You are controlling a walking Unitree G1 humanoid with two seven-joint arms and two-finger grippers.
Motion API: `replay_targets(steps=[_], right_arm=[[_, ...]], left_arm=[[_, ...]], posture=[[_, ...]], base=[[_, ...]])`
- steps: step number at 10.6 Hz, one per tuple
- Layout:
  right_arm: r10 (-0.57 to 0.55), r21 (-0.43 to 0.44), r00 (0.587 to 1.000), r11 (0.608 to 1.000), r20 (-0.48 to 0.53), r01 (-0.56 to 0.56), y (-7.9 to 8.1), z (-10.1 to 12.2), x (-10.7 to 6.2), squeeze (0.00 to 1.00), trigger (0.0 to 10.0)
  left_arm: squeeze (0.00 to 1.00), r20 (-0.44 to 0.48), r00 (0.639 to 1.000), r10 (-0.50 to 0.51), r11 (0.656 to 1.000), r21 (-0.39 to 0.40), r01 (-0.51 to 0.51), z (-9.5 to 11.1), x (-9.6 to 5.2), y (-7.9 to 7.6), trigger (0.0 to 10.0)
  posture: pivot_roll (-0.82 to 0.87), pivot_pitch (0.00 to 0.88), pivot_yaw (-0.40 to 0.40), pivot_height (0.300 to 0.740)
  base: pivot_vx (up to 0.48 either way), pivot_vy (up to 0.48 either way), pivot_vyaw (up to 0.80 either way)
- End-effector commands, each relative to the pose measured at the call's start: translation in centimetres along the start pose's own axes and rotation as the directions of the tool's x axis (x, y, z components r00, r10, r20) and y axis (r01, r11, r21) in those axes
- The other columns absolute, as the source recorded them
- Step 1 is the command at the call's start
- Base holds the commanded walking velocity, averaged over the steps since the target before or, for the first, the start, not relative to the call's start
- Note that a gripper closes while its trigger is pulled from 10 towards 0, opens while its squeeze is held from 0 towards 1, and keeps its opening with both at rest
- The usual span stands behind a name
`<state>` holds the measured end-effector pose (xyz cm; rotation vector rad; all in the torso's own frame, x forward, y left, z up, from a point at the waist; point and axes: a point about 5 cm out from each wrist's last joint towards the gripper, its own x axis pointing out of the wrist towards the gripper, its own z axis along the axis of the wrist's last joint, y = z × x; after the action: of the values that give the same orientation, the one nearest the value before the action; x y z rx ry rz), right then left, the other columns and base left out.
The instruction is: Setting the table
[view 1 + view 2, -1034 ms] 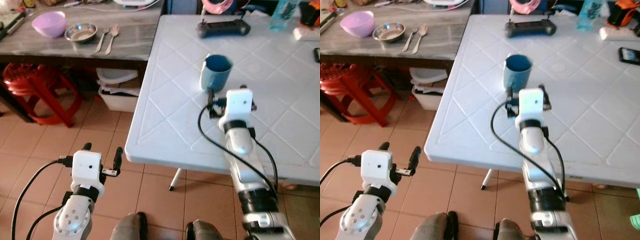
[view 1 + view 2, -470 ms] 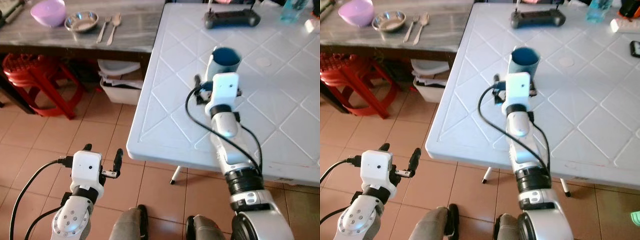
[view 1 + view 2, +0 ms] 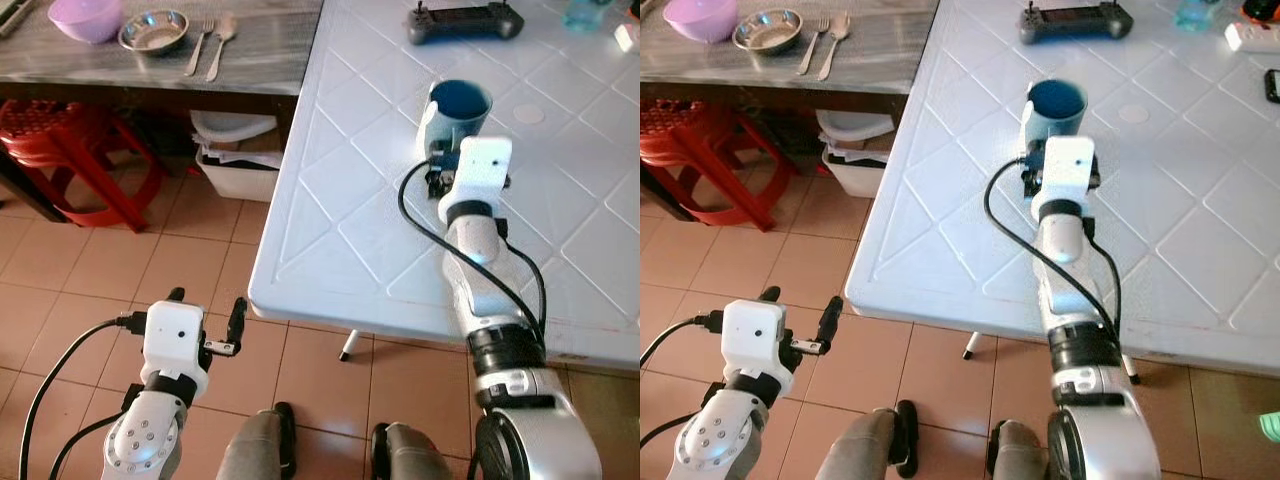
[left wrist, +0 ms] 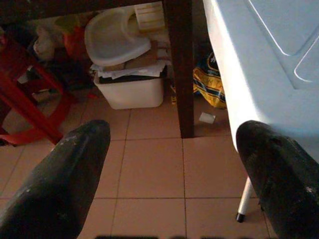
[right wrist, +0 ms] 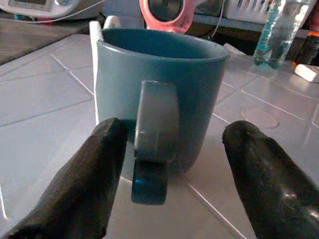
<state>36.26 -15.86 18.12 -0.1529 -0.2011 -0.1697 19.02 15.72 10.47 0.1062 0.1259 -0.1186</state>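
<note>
Straddling the handle of the blue ceramic mug [image 5: 159, 99], right gripper [image 5: 172, 186] has its two black fingers spread wide, not yet touching. Mug stands upright on the white plastic table [image 3: 340, 200], near its left edge, handle facing the gripper. Likely rigid, glazed and slick, moderately heavy, breakable; best hold is pinching the handle or clamping the body. Left gripper [image 3: 205, 315] hangs idle over tiled floor [image 3: 120, 260], fingers apart.

No text, brand, number or sign can be read. A paper label [image 4: 149, 15] by the bin [image 4: 130, 89] under the bench carries print too small and blurred to make out, and the bottle [image 5: 275, 32] shows no legible marking.
</note>
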Motion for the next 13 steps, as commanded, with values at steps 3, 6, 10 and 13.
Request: replay_targets(steps=[3, 6, 10, 13], right_arm=[[-0.015, 0.002, 1.000, 1.000, 0.012, 0.015, -0.3, 0.3, 0.5, 0.00, 0.0], [-0.023, 0.003, 1.000, 1.000, 0.014, 0.023, -0.4, 0.1, 0.6, 0.00, 0.0], [-0.013, 0.003, 1.000, 1.000, 0.027, 0.013, -0.9, -0.1, 0.3, 0.00, 0.0], [0.037, 0.014, 0.998, 0.999, 0.041, -0.038, -1.4, -0.5, -1.0, 0.00, 0.0]], left_arm=[[0.00, -0.007, 1.000, 0.007, 1.000, 0.013, -0.007, 0.0, -0.3, 0.3, 10.0], [0.00, -0.003, 1.000, 0.020, 0.999, 0.026, -0.020, 0.1, -0.2, 0.6, 10.0], [0.00, 0.023, 0.999, 0.029, 0.998, 0.054, -0.030, 0.4, 0.4, 0.3, 10.0], [0.00, 0.048, 0.995, 0.089, 0.995, 0.038, -0.091, 0.4, 1.4, 0.5, 10.0]], posture=[[0.12, 0.243, 0.077, 0.740], [0.13, 0.243, 0.079, 0.740], [0.12, 0.233, 0.068, 0.740], [0.11, 0.164, 0.034, 0.740]], base=[[0.000, 0.000, 0.00], [0.000, 0.000, 0.00], [0.000, 0.000, 0.00], [0.000, 0.000, 0.00]])
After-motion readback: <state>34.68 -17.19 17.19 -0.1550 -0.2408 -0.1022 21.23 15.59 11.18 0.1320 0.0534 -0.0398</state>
